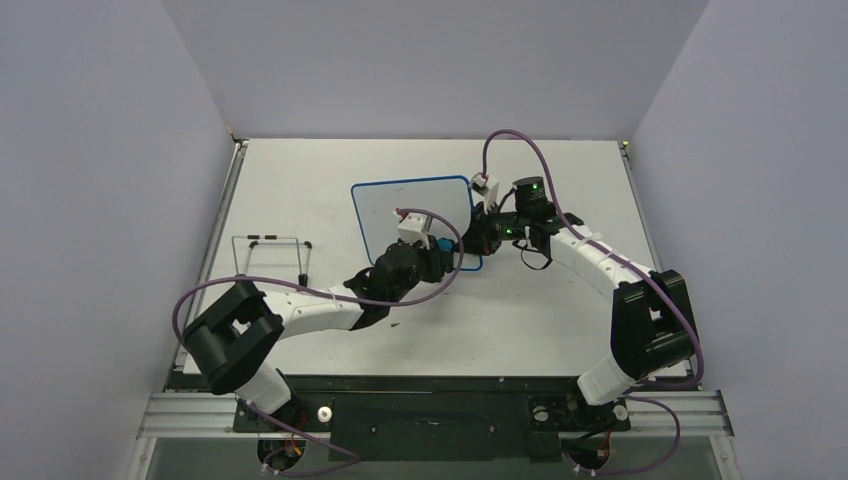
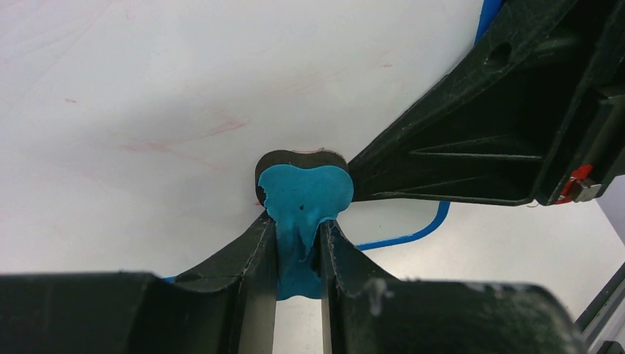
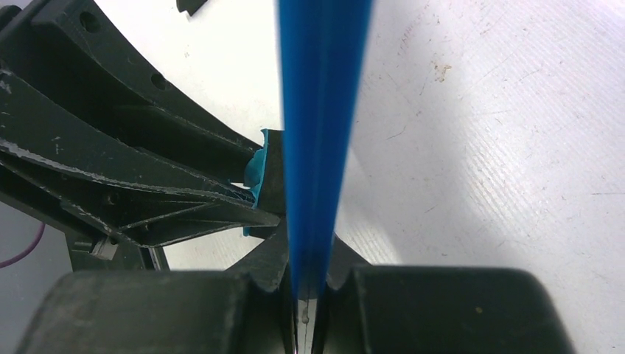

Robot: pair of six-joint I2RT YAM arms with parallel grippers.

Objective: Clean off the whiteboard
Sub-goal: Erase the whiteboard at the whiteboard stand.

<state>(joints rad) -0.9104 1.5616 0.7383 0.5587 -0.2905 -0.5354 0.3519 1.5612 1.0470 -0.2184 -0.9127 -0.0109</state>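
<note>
The whiteboard (image 1: pixel 410 210), white with a thin blue rim, is tilted up in the middle of the table. My right gripper (image 1: pixel 480 228) is shut on its right edge; the blue rim (image 3: pixel 320 110) runs edge-on between the jaws. My left gripper (image 1: pixel 447 258) is shut on the blue-and-black eraser (image 2: pixel 304 199) and presses its black pad against the board's face (image 2: pixel 184 96) near the lower right corner. Faint red smears (image 2: pixel 221 127) remain on the board. The eraser also shows in the right wrist view (image 3: pixel 258 173) behind the rim.
A thin wire stand (image 1: pixel 272 252) sits on the table to the left of the board. The right gripper's black finger (image 2: pixel 479 140) crosses the left wrist view. Grey walls close in the table on three sides.
</note>
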